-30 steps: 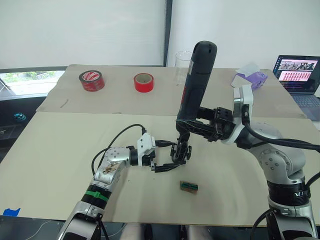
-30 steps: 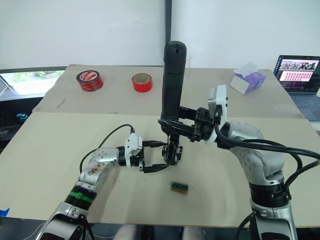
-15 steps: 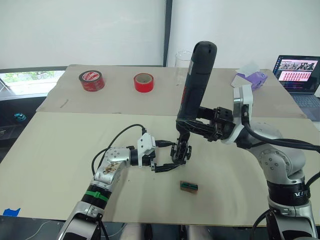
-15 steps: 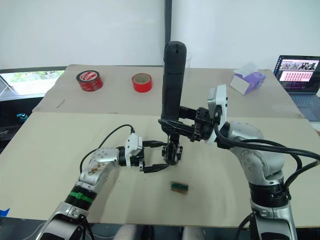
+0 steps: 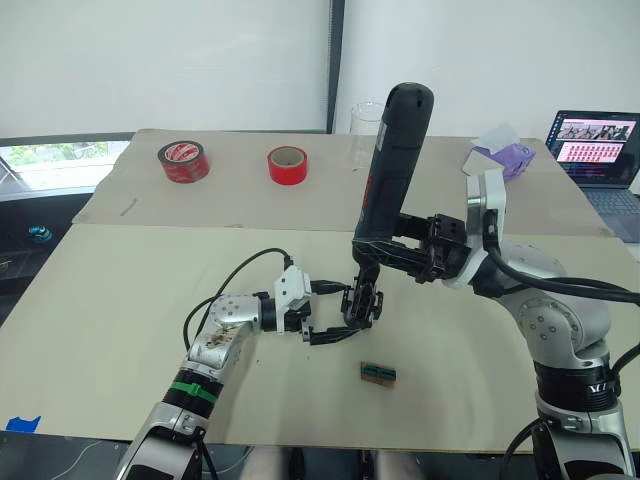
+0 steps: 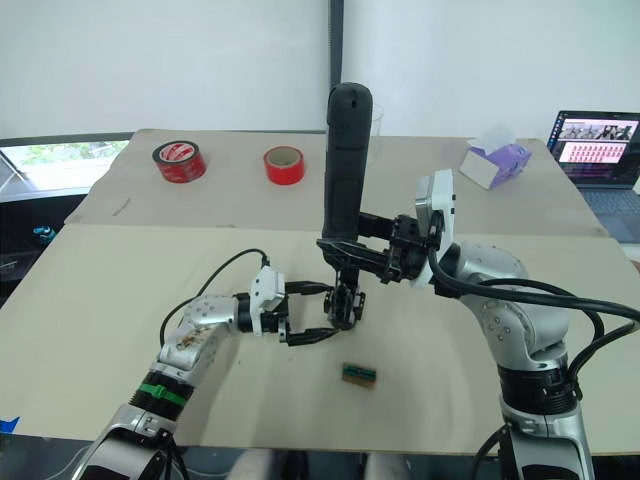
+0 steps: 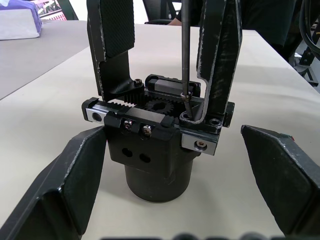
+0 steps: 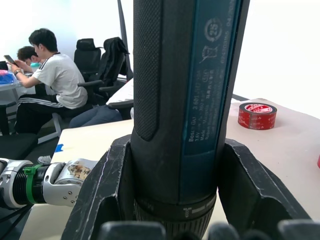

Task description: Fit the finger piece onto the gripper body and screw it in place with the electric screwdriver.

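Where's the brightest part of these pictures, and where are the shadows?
Left eye view: the white blind at the back glows brightest; the table is evenly lit, with a faint shadow under the gripper body. Left wrist view: the screws on that body glint, and its base casts a soft shadow. Right wrist view: the screwdriver looks dark against a bright wall.
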Controlling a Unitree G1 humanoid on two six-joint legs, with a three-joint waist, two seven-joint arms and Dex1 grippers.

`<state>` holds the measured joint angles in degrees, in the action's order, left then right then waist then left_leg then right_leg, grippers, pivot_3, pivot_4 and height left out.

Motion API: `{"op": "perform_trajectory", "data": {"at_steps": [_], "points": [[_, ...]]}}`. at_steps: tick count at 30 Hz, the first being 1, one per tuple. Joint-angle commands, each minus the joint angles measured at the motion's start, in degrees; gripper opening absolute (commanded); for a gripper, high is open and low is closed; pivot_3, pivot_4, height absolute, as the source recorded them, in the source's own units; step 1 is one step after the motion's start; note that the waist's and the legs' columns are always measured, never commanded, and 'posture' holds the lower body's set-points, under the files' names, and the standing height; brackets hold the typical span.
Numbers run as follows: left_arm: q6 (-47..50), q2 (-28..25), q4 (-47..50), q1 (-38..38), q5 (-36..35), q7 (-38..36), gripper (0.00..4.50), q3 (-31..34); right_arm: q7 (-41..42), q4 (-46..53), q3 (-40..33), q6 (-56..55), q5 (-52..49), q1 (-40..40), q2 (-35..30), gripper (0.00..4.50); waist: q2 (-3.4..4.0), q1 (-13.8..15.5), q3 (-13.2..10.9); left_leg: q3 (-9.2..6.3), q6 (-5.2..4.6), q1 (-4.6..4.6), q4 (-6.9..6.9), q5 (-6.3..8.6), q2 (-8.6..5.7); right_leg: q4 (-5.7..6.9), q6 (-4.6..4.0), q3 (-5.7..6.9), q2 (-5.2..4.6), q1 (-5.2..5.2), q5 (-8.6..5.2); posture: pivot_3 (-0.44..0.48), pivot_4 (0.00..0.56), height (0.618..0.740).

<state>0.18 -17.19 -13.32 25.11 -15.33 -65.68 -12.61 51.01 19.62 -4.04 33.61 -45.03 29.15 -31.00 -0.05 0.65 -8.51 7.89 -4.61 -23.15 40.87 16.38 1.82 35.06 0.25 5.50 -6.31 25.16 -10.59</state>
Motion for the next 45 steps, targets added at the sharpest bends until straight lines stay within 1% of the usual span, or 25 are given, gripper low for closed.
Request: {"op": "perform_trajectory", "data": {"at_steps": [1, 17, 23, 35, 40, 45], "points": [[-0.52, 0.53, 0.96, 0.5, 0.15, 0.17, 4.5, -0.4, 0.16, 0.91, -1.47, -2.01, -0.01, 1.32, -0.01, 1.91, 0.0, 0.0, 0.0, 0.0, 0.0, 0.0, 0.0, 0.0, 0.0, 0.0, 0.0, 0.0, 0.0, 0.0, 0.0, 0.0, 0.15, 0.74], [-0.29, 1.17, 0.69, 0.9, 0.7, 0.19, 4.5, -0.62, 0.4, 1.03, -1.54, -2.26, 0.41, 1.06, -0.1, 1.91, 0.0, 0.03, 0.0, 0.0, -0.01, -0.01, 0.0, 0.01, -0.01, -0.01, 0.0, 0.0, -0.01, 0.0, 0.0, 0.0, 0.15, 0.74], [-0.11, 1.18, 0.46, 1.02, 1.13, 0.42, 4.5, -0.73, 1.51, 1.89, -0.68, -2.57, 1.25, -0.25, -0.62, 1.91, 0.0, 0.03, 0.0, 0.0, -0.01, -0.01, 0.0, 0.01, -0.01, -0.01, 0.0, 0.0, -0.01, 0.0, 0.0, 0.0, 0.15, 0.74], [-0.02, 1.15, -1.08, 1.35, 2.38, 0.77, 4.5, -1.02, 0.94, 2.72, -0.67, -2.34, 1.37, -0.85, -0.33, 1.91, 0.0, 0.02, 0.0, -0.01, -0.01, -0.01, 0.0, 0.01, 0.0, -0.01, 0.0, 0.01, -0.01, 0.0, 0.0, 0.0, 0.15, 0.74], [-0.41, 0.85, -3.14, 2.02, 2.88, 0.53, 4.5, -1.28, 0.72, 2.52, -0.84, -2.16, 1.1, -0.31, -0.29, 1.91, 0.0, 0.01, 0.0, 0.0, -0.02, 0.0, 0.0, 0.01, 0.0, -0.01, 0.0, 0.01, -0.01, 0.0, 0.0, 0.0, 0.15, 0.74], [-0.87, 1.5, -7.74, 4.13, 4.09, -0.24, 4.5, -1.84, 0.76, 2.22, -0.83, -2.1, 1.02, 0.14, -0.34, 1.91, 0.0, 0.04, 0.0, -0.01, -0.02, -0.01, 0.0, 0.01, 0.0, -0.01, 0.0, 0.03, -0.01, 0.01, 0.0, 0.0, 0.15, 0.74]]}}
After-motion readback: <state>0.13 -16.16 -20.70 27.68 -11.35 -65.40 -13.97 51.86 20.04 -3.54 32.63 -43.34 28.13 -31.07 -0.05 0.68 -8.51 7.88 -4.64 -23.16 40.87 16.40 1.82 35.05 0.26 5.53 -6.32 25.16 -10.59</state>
